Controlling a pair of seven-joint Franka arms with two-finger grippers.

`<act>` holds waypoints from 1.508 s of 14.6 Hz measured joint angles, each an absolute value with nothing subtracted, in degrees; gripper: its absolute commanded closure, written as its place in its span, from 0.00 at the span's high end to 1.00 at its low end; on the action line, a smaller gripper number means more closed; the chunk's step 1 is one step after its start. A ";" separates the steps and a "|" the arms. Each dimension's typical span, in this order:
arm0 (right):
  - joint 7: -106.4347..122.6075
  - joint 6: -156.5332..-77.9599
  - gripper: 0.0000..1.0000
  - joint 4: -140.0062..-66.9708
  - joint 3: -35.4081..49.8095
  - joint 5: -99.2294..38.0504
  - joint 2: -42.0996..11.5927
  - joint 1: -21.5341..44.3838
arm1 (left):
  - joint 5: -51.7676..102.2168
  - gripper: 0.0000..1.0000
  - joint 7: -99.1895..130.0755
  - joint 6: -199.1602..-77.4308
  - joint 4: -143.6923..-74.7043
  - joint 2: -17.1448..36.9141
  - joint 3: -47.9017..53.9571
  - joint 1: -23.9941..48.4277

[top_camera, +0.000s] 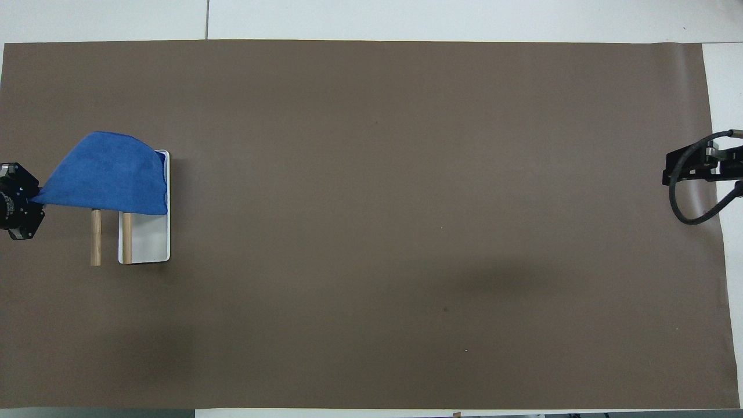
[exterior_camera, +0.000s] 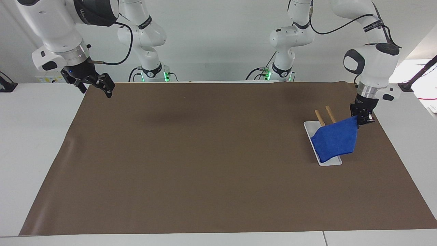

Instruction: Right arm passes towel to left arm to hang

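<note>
Left claw (exterior_camera: 362,118) is clamped on one corner of the towel (exterior_camera: 336,140), which drapes over the wooden rack (exterior_camera: 325,115) and its white base (exterior_camera: 333,162). Right claw (exterior_camera: 98,83) hangs with fingers spread, holding nothing, well apart from the rack at the right arm's end of the tabletop (exterior_camera: 205,153).

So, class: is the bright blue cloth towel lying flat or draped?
Draped: the bright blue cloth towel hangs over two wooden rods, one corner pinched by the left gripper.
</note>
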State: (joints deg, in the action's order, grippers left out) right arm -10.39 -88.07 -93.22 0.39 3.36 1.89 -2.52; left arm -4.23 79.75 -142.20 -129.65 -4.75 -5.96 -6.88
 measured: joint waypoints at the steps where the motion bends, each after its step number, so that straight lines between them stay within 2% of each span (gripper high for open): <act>1: -10.42 -88.08 1.00 -93.20 0.61 3.34 1.89 -2.19 | -4.23 0.00 79.03 -142.29 -129.65 -4.75 -5.99 -7.45; 2: -10.65 -88.10 1.00 -93.17 0.85 3.33 1.89 -1.38 | -4.23 0.68 78.52 -142.37 -129.65 -4.75 -5.99 -7.81; 3: -11.04 -88.14 1.00 -93.15 1.06 3.33 1.89 -0.27 | -4.23 1.00 78.26 -142.45 -129.65 -4.75 -5.99 -7.95; 7: -12.92 -88.16 1.00 -92.99 1.37 3.33 1.91 3.11 | -4.23 1.00 78.10 -142.69 -128.43 -4.75 -5.85 -7.91; 11: -12.86 -88.11 1.00 -92.64 1.24 3.33 1.92 2.85 | -4.23 1.00 77.95 -139.58 -123.03 -4.44 -5.19 -7.46; 17: -10.20 -88.06 1.00 -92.29 0.97 3.32 1.92 2.53 | -4.30 1.00 75.57 -133.80 -113.21 -1.33 -4.77 -2.23; 22: -10.19 -88.06 1.00 -92.29 0.95 2.66 1.92 2.50 | -4.33 1.00 60.77 -130.91 -109.63 -0.15 -4.51 1.67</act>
